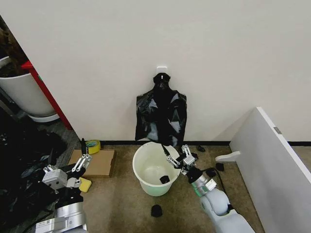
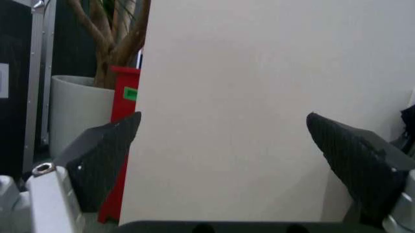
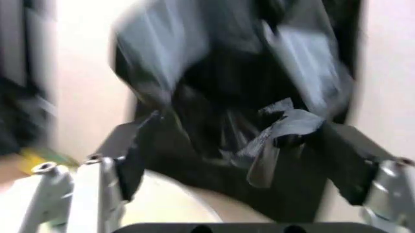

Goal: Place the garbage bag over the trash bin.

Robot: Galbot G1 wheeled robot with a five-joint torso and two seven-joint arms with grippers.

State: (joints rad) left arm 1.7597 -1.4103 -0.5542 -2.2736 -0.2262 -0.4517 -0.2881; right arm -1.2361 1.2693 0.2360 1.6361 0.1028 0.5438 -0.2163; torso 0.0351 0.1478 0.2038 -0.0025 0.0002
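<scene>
The trash bin (image 1: 139, 156), white and round, stands on the floor against the wall; in the right wrist view its rim (image 3: 175, 206) is close below. The garbage bag, flat and black, hangs from a wall hook right above the bin. My right gripper (image 1: 175, 151) is open over the bin's far right rim, at that bag's lower edge; the right wrist view shows the black bag (image 3: 233, 97) hanging between and behind the spread fingers. My left gripper (image 1: 68, 154) is open at the lower left, well apart from the bin, and holds nothing (image 2: 224, 145).
A heap of black plastic sheeting (image 1: 24, 155) lies at the left, beside a white planter pot (image 1: 24, 92). A cardboard piece (image 1: 99, 162) and a yellow tape roll (image 1: 92, 145) lie left of the bin. A white panel (image 1: 272, 160) slants at the right. Small black pieces (image 1: 156, 210) dot the floor.
</scene>
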